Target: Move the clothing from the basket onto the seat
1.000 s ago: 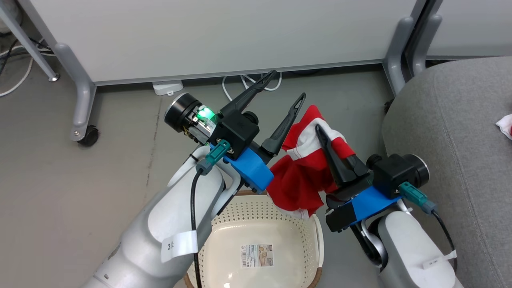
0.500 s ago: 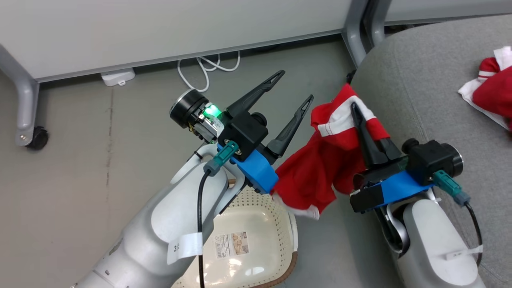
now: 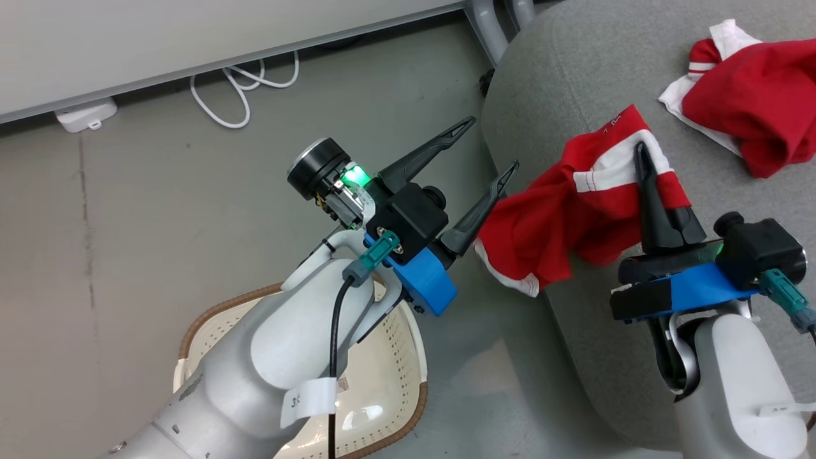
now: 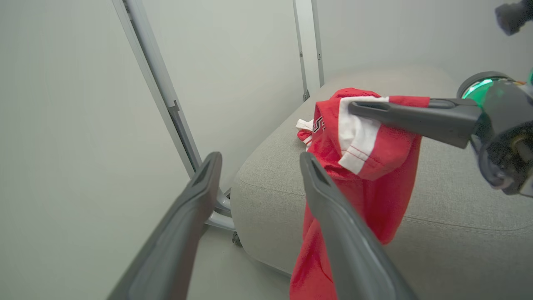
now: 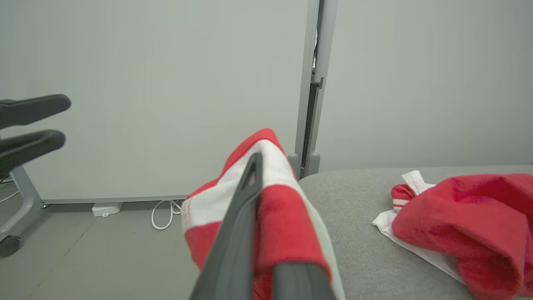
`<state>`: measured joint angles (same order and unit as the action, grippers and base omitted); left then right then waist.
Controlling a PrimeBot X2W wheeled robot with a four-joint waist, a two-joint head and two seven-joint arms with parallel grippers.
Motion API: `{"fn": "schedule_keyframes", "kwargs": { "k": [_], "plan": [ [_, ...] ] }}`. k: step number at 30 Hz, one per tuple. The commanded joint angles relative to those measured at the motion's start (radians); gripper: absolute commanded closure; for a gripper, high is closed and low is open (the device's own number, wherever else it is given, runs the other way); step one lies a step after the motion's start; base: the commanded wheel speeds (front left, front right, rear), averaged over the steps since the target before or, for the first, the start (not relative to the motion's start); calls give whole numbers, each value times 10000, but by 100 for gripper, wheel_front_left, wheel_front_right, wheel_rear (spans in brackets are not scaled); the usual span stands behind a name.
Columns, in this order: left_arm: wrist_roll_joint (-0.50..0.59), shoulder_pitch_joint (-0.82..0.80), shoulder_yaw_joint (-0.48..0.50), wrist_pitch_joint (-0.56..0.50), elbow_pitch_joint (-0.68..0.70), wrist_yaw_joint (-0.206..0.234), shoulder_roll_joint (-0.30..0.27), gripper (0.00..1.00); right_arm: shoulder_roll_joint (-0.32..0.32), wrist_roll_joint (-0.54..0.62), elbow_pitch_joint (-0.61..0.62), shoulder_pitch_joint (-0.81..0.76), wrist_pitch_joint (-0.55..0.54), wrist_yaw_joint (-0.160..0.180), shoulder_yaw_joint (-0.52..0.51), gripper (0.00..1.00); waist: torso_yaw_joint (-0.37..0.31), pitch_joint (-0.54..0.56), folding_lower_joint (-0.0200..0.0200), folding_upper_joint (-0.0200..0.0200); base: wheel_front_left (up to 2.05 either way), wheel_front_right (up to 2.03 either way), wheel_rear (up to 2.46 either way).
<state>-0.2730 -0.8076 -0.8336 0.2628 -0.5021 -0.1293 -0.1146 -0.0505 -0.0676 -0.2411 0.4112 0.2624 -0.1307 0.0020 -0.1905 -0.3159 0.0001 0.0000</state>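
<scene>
Tightly, the right gripper pinches red clothing over the seat edge, ready to drop it near the other clothing; the left gripper hangs open, empty.

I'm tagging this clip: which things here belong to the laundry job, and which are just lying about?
Job: held red garment, clamped in the right gripper; second red garment, lying on the seat; basket; open left gripper.
Lying about: white cable and white plug block on the floor.
</scene>
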Motion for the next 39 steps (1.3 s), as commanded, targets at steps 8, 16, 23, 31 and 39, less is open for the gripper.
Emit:
{"fn": "schedule_keyframes", "kwargs": {
  "k": [8, 16, 23, 31, 39],
  "plan": [
    [-67, -249, -398, 20, -13, -19, -121, 0, 2, -163, 296, -473, 40, -1, -634, 100, -740, -504, -1, 0, 0, 0, 0],
    [-190, -428, -863, 4, -64, -19, -182, 0, 1, -377, 423, -908, 40, -1, -983, 100, -1196, -840, -1, 0, 0, 0, 0],
    [-268, -503, -1102, 6, -101, -18, -207, 0, 1, -515, 449, -1059, 40, -1, -1018, 100, -1414, -942, -1, 0, 0, 0, 0],
    [-359, -556, -1239, 15, -147, -18, -172, 0, 1, -541, 440, -1059, 40, -1, -1010, 100, -1411, -942, -1, 0, 0, 0, 0],
    [-415, -590, -1166, 25, -28, 102, -212, 0, 1, -205, 541, -594, 40, -1, -970, 100, -1268, -1024, -1, 0, 0, 0, 0]
  ]
}}
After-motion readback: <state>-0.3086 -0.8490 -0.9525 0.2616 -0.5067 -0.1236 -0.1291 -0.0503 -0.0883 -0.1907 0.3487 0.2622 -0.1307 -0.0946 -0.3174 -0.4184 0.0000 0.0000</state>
